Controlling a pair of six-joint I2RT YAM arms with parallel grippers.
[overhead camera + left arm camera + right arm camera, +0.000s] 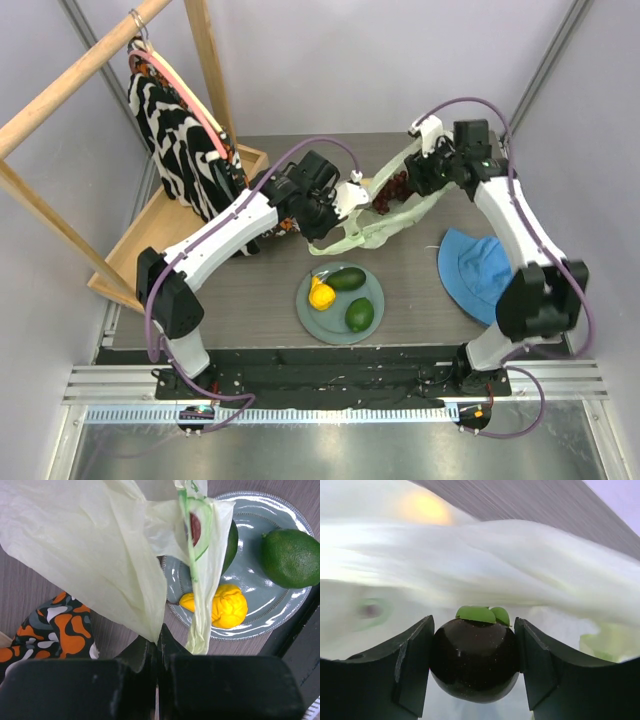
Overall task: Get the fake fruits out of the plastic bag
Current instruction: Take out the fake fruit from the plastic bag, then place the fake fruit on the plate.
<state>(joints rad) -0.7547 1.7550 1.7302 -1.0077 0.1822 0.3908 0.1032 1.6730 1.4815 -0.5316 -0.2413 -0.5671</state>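
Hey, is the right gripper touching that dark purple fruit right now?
Touching. The right wrist view shows the right gripper clamped on the dark purple fruit, a finger flush against each side with no gap.

From the left wrist, the plastic bag (90, 555) runs off the top and left edges and covers most of a dark green fruit (232, 545) and part of the plate (255, 590); from the right wrist it is blurred, with an unidentifiable yellow smear (422, 507)

Lab test booth: plain grey walls (330, 60), aluminium rail (110, 385), dark table (250, 290).
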